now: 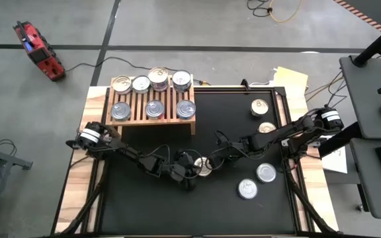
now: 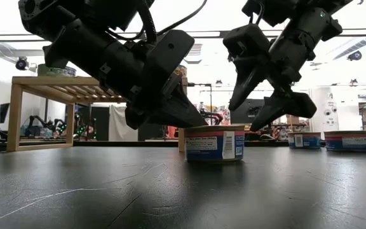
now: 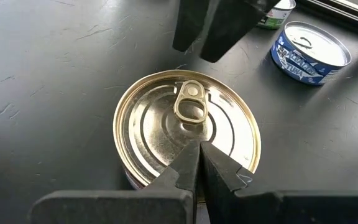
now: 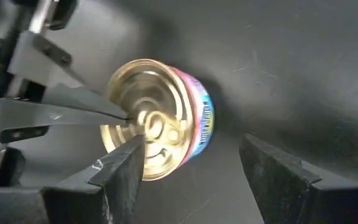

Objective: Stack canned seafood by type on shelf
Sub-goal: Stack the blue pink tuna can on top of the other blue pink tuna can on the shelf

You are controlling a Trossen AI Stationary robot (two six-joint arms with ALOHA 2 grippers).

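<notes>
Low view: beside the gold-lidded can [image 2: 215, 144], the left gripper [image 2: 192, 119] is pressed together, the right gripper [image 2: 273, 107] spread above; closing off-centre could knock it sliding.

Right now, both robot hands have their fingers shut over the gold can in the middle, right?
Not quite. Only the left gripper is shut over the gold can. The right gripper has its fingers open, as the right wrist view shows.

Both arms are dark, almost black, with loose black cables along the links. A silver-white ring sits near each base. The fingers are flat, pointed wedges.
</notes>
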